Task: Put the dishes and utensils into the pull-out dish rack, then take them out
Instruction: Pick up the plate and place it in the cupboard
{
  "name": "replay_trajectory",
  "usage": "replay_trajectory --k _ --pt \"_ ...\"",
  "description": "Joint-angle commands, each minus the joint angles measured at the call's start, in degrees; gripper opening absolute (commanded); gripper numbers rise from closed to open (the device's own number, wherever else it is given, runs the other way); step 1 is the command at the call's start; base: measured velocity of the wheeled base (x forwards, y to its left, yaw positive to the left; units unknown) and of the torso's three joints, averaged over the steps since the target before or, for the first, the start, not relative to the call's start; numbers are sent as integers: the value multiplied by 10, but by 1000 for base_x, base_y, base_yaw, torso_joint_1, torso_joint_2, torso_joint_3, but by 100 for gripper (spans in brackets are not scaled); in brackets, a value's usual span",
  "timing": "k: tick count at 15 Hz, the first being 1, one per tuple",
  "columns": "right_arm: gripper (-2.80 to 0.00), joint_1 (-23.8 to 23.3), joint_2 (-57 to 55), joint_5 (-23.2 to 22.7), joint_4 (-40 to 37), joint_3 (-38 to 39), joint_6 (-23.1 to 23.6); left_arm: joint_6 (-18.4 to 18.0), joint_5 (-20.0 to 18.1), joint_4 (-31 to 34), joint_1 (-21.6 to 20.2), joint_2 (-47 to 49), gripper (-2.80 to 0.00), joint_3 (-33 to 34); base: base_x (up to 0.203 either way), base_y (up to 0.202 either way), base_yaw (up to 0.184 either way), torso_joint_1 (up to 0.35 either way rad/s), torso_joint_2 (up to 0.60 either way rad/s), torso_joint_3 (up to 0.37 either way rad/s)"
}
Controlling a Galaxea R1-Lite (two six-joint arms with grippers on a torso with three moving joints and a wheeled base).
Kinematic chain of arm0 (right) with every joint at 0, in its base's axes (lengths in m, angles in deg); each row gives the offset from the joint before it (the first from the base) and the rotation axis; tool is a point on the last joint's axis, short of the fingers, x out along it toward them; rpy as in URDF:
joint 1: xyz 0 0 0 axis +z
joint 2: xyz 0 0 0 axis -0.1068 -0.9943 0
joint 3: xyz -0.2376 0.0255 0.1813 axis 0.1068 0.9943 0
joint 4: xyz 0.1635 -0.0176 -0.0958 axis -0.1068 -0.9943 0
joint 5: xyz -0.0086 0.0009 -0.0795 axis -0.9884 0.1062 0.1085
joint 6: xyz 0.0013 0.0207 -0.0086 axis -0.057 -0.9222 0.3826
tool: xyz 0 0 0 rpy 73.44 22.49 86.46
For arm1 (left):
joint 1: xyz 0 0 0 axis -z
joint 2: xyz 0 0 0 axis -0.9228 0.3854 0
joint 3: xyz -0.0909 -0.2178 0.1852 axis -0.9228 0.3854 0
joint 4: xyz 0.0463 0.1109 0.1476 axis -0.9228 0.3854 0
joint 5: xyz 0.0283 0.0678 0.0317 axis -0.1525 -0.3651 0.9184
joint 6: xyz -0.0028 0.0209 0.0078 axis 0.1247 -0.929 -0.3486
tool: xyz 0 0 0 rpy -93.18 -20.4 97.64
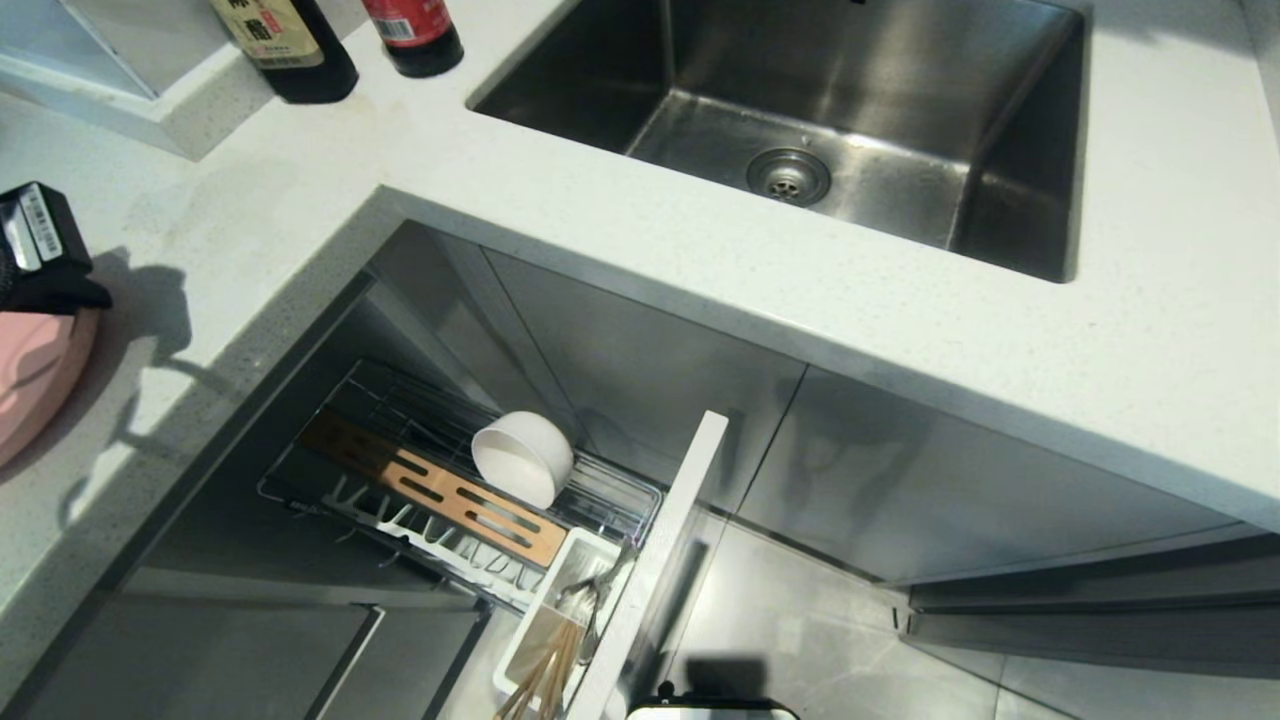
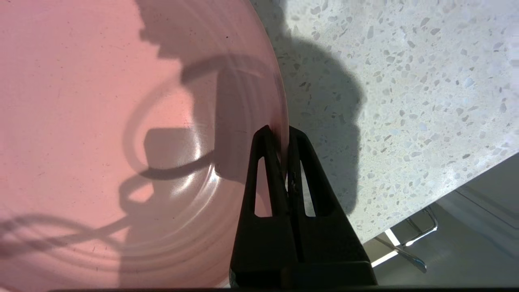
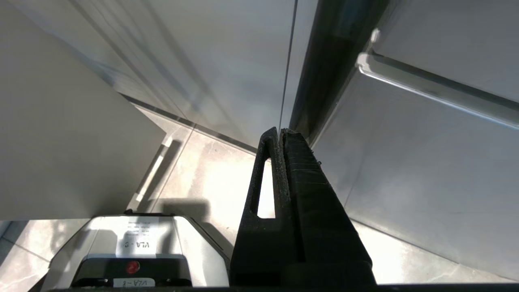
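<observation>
Left gripper [image 2: 283, 136]: jaws clenched on plate [image 2: 101, 121] rim, desk [image 1: 250, 220], 9 o'clock.
Right gripper [image 3: 279, 132]: parked low, jaws pressed together.
Rack [image 1: 440, 495]: 6 o'clock, bowl [image 1: 522, 457] inside.

On the robot's base [image 3: 134, 251], low by the floor, a white label [image 3: 136, 240] reads roughly "VLA-3", seen upside down. The dark bottle [image 1: 285, 45] at the counter's far left carries a label with Chinese characters too cropped to read.
</observation>
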Motion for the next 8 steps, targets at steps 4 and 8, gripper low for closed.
replay_trajectory --k 4,8 --pt "-280 1 0 0 0 1 0 -1 3 6 0 -22 -280 -14 0 0 0 0 0 0" --pt "-280 1 0 0 0 1 0 -48 3 75 2 -65 -280 -84 0 0 0 0 0 0"
